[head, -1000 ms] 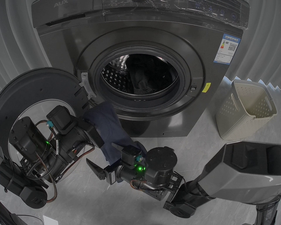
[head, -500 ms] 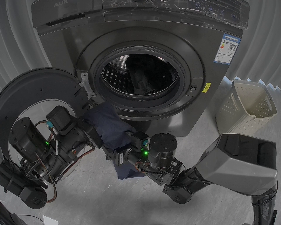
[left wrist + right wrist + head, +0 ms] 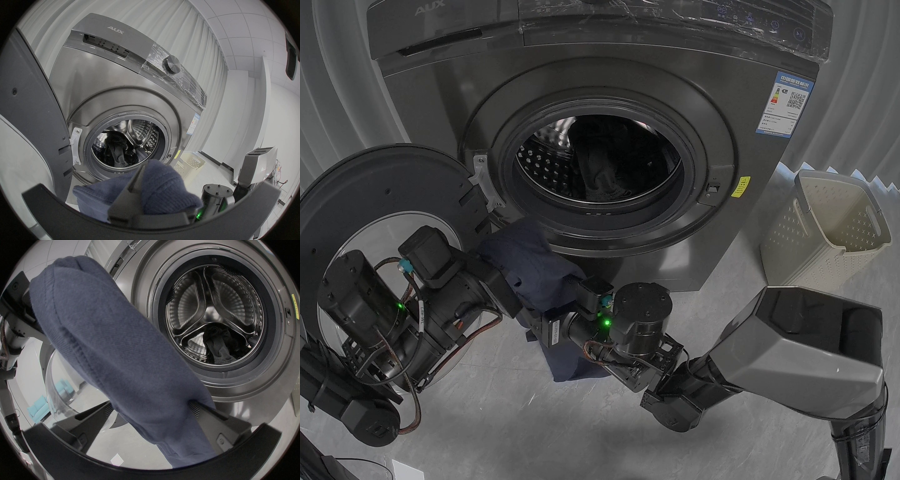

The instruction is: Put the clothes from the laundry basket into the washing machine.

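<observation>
Mid-load: your left gripper (image 3: 147, 184) pinches the navy garment (image 3: 534, 269) at the head frame's centre-left; your right gripper (image 3: 150, 405) sits spread around it. Next, clamp and lift it into the drum (image 3: 600, 159).

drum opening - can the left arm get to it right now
Probably yes: the door is swung wide, and nothing stands between the left gripper, holding the blue garment, and the drum opening.

We face the washing machine (image 3: 675, 75), its door (image 3: 381, 181) swung open to our left and the laundry basket (image 3: 825, 237) on the floor (image 3: 487, 425) to its right. One garment (image 3: 600, 162) lies inside the drum (image 3: 544, 165); a second garment (image 3: 531, 265) hangs just before and below the opening.
</observation>
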